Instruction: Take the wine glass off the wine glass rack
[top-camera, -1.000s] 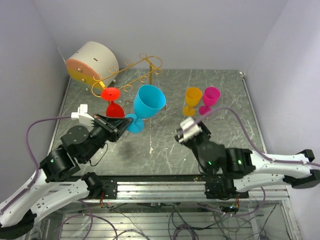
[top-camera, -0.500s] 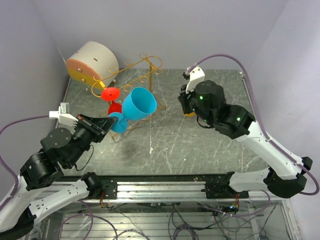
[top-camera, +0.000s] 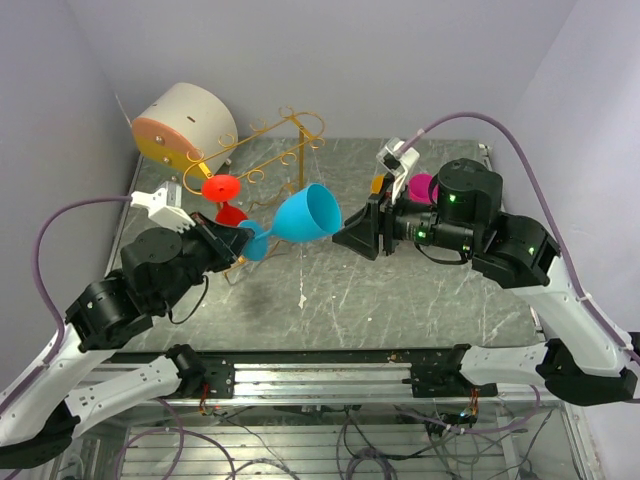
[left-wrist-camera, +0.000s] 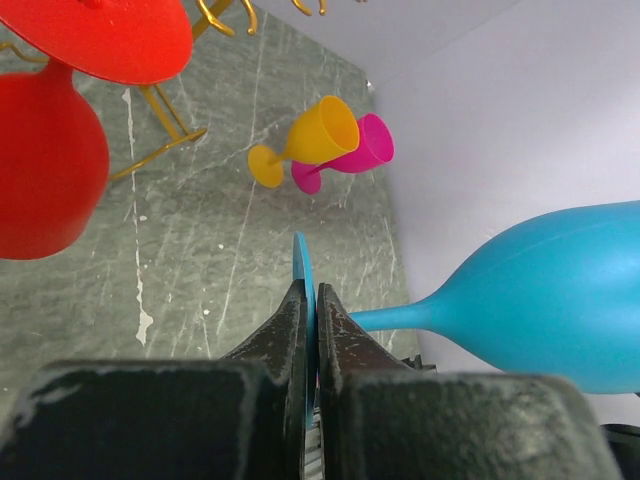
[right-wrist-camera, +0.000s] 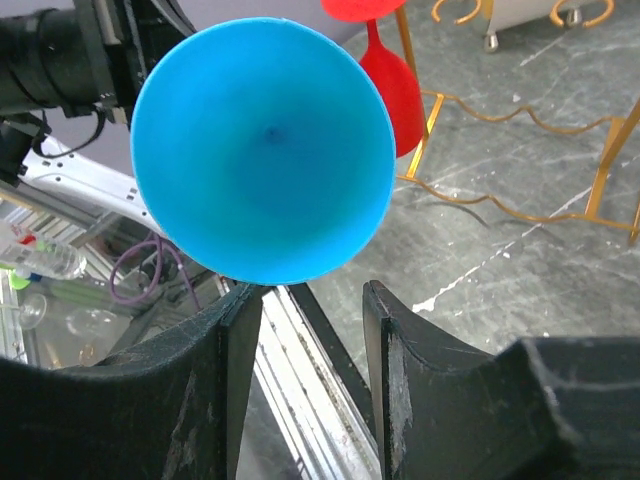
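The left gripper (left-wrist-camera: 310, 300) was clamped on the foot of the blue wine glass (top-camera: 305, 215), holding it on its side in the air, clear of the gold wire rack (top-camera: 298, 140) where a red glass (top-camera: 222, 190) hung. The right gripper (right-wrist-camera: 310, 297) stood open, its fingers facing the bowl's mouth, just short of the rim.

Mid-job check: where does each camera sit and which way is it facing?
Top external: above and behind the bases, looking down on table and rack; both arms show.
Left wrist: on the left gripper, facing across the table; its fingers pinch the blue wine glass by its foot.
Right wrist: on the right gripper, facing that glass's mouth; its open fingers show.
Shared: the blue wine glass, in all three.
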